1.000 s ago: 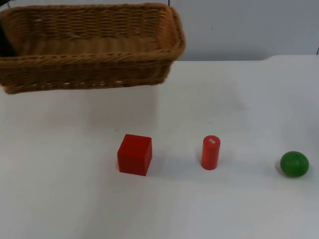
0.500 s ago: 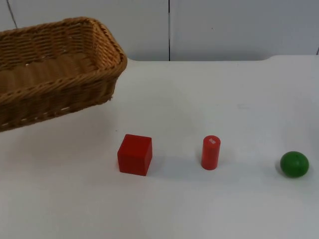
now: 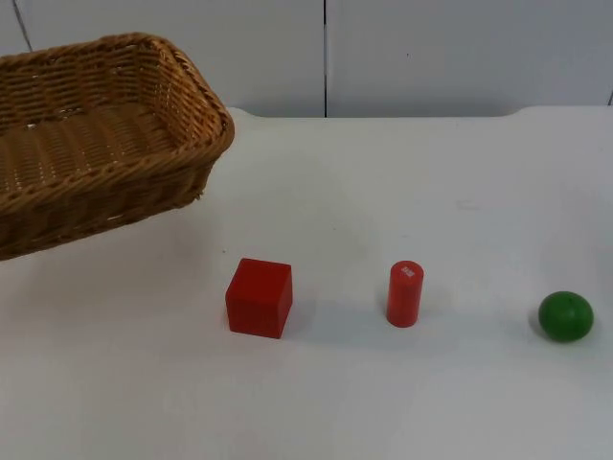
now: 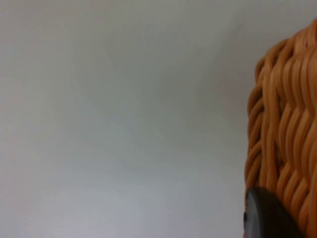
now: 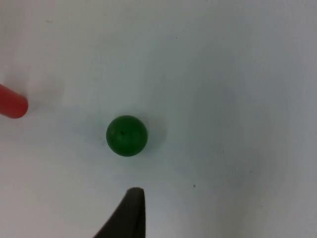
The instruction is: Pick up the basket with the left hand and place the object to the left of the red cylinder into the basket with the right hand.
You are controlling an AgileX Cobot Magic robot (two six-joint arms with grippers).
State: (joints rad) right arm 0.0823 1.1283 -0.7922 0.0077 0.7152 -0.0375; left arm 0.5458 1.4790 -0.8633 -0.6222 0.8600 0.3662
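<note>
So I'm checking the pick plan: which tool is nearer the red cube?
Hard to say. The left tool is at the basket, raised up-left of the cube. The right tool hovers by the green ball, beyond the cylinder.

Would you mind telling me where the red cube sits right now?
In the top view, the red cube rests on the table, left of the red cylinder and below the basket.

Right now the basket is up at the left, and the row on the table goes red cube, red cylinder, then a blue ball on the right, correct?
Not quite: the ball is green, not blue, as the top view shows. The rest holds: the basket is up at the left, and the row runs cube, cylinder, then the ball on the right.
</note>
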